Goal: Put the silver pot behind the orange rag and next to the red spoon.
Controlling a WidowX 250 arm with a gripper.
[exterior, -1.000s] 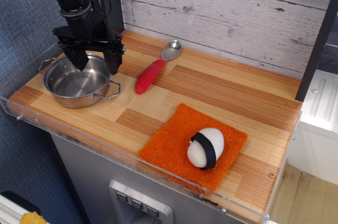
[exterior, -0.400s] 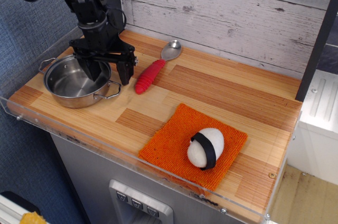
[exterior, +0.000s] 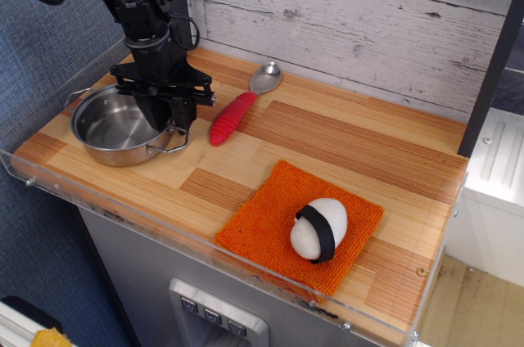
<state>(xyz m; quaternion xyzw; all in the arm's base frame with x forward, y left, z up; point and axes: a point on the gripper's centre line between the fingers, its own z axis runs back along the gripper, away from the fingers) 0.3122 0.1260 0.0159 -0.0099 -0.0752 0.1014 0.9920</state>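
The silver pot (exterior: 115, 128) sits at the left end of the wooden counter (exterior: 352, 146). My gripper (exterior: 170, 122) comes straight down over the pot's right rim, by its right loop handle. One finger is inside the pot and one outside, closed on the rim. The pot looks slightly tilted. The red spoon (exterior: 233, 118) lies just right of the gripper, its silver bowl pointing to the back wall. The orange rag (exterior: 262, 220) lies at the front middle, far from the pot.
A white rice ball with a black band (exterior: 319, 230) sits on the rag's right part. A clear plastic lip (exterior: 164, 224) runs along the counter's front and left edges. A plank wall (exterior: 344, 20) stands close behind the spoon.
My gripper moved right from over the pot's middle to its right rim, lowered, and its fingers narrowed onto the rim. The pot shifted and tilted slightly.
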